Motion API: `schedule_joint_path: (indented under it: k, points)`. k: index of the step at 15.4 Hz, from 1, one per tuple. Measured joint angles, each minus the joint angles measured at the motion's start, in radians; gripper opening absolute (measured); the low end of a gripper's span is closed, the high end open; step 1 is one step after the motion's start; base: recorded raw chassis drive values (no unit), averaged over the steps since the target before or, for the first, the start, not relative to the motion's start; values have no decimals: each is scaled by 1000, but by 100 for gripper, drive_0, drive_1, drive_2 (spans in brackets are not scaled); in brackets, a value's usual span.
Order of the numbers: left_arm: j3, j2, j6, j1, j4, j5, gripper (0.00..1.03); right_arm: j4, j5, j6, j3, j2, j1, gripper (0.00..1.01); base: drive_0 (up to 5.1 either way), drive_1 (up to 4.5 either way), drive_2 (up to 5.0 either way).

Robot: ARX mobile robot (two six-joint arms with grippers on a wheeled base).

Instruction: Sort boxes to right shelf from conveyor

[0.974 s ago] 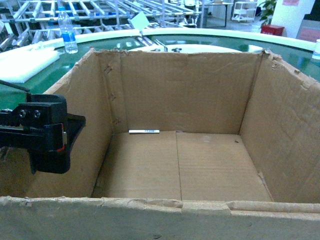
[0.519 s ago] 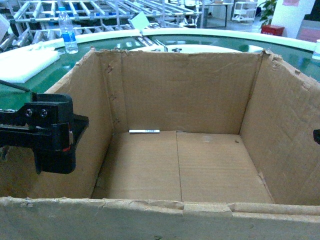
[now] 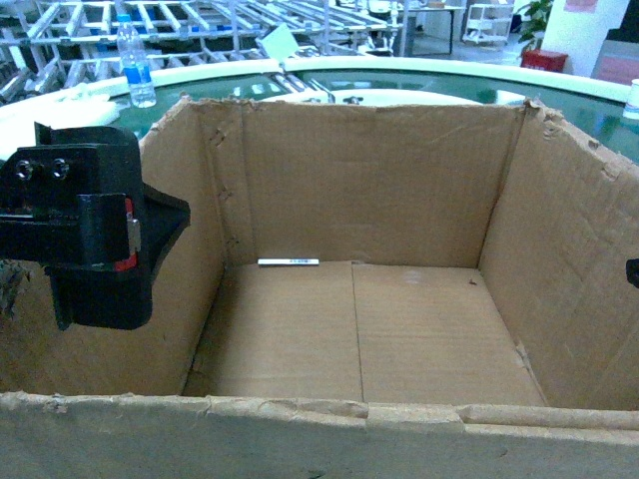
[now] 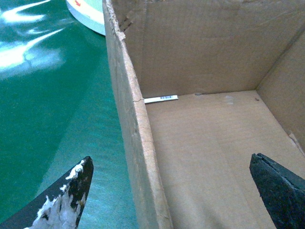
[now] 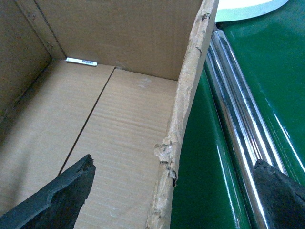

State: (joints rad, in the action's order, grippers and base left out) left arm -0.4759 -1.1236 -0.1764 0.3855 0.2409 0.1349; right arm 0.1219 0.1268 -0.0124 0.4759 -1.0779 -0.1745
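A cardboard box (image 3: pixel 399 289) sits on the green conveyor (image 4: pixel 52 109). Wrist views show what the head view hides: the left gripper (image 4: pixel 178 191) and the right gripper (image 5: pixel 176 191) each gape wide astride a box wall, holding nothing.

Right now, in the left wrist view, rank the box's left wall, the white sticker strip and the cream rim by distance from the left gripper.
1. Box's left wall: between the open jaws of the left gripper.
2. White sticker strip: inside, at the foot of the far wall.
3. Cream rim: top left, beyond the green belt.
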Motion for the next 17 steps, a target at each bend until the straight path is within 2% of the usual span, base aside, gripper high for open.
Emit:
schedule_joint_path:
  k: [9, 13, 14, 15, 17]
  points:
    - [-6, -100, -23, -5, 21, 3, 98, 0, 0, 0, 0, 0, 0, 98, 0, 0, 0]
    - [-24, -82, -26, 45, 16, 50, 98, 0, -6, -7, 0, 0, 5, 98, 0, 0, 0]
    - [-34, -59, -25, 58, -18, 65, 98, 0, -6, -7, 0, 0, 5, 98, 0, 0, 0]
    - [-57, -50, -26, 92, -33, 64, 98, 0, -3, -6, 0, 0, 5, 98, 0, 0, 0]
    - [-57, -100, -32, 80, -18, 82, 98, 0, -2, -6, 0, 0, 5, 98, 0, 0, 0]
